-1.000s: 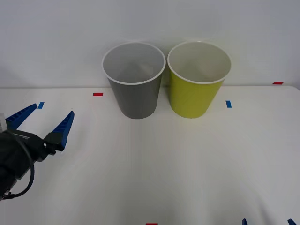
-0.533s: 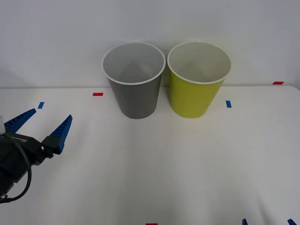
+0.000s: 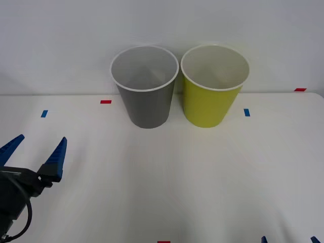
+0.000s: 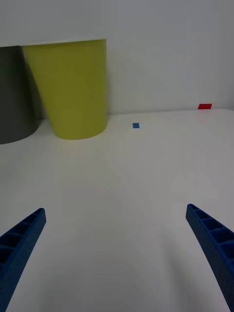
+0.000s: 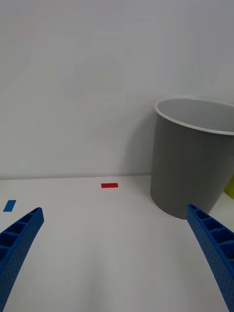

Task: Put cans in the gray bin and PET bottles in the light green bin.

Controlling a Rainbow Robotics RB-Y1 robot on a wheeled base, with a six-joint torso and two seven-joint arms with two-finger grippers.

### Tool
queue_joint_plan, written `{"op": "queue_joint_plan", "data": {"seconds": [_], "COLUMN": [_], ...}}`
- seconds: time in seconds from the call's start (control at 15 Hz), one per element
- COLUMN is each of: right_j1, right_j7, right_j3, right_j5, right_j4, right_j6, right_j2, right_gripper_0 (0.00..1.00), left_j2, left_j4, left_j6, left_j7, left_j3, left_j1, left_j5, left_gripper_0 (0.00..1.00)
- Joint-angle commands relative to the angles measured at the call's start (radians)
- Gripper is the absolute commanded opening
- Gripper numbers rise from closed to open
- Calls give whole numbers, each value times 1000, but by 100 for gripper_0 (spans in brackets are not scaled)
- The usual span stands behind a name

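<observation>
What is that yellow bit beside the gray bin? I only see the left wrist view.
Observer: That's the light green bin, standing just to the robot's right of the gray bin, same shape.
Operator: Where's my other gripper?
Observer: The right gripper is open, low at the table's near right edge, facing the light green bin.
Operator: And this one?
Observer: The left gripper is open at the table's left side, apart from the gray bin.

The white desk [image 3: 202, 172] carries a tall gray bin [image 3: 146, 86] beside a lime-green bin [image 3: 212, 86], with small red and blue tape marks [image 3: 105, 102].
</observation>
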Motion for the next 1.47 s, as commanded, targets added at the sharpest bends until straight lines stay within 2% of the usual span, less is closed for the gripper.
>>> {"op": "queue_joint_plan", "data": {"seconds": [0.07,0.2,0.33,0.6,0.73,0.93,1.07,1.2,1.47], "right_j1": [0,0,0,0,0,0,0,0,0], "right_j7": [0,0,0,0,0,0,0,0,0], "right_j3": [0,0,0,0,0,0,0,0,0], "right_j5": [0,0,0,0,0,0,0,0,0], "right_j4": [0,0,0,0,0,0,0,0,0], "right_j6": [0,0,0,0,0,0,0,0,0], "right_j2": [0,0,0,0,0,0,0,0,0], "right_gripper_0": [100,100,100,100,100,100,100,100,100], "left_j2": [31,71,69,71,71,48,-7,-58,-61], "left_j4": [84,96,117,283,360,396,461,484,485], "left_j6": [-197,-246,-290,-537,-622,-645,-708,-714,-725], "left_j7": [27,27,23,41,67,168,161,156,150], "left_j3": [-68,-75,-97,-177,-195,-197,-197,-197,-195], "left_j1": [69,106,124,131,134,167,175,200,264], "left_j5": [-68,-69,-78,-207,-252,-310,-377,-423,-430], "left_gripper_0": [100,100,100,100,100,100,100,100,100]}}
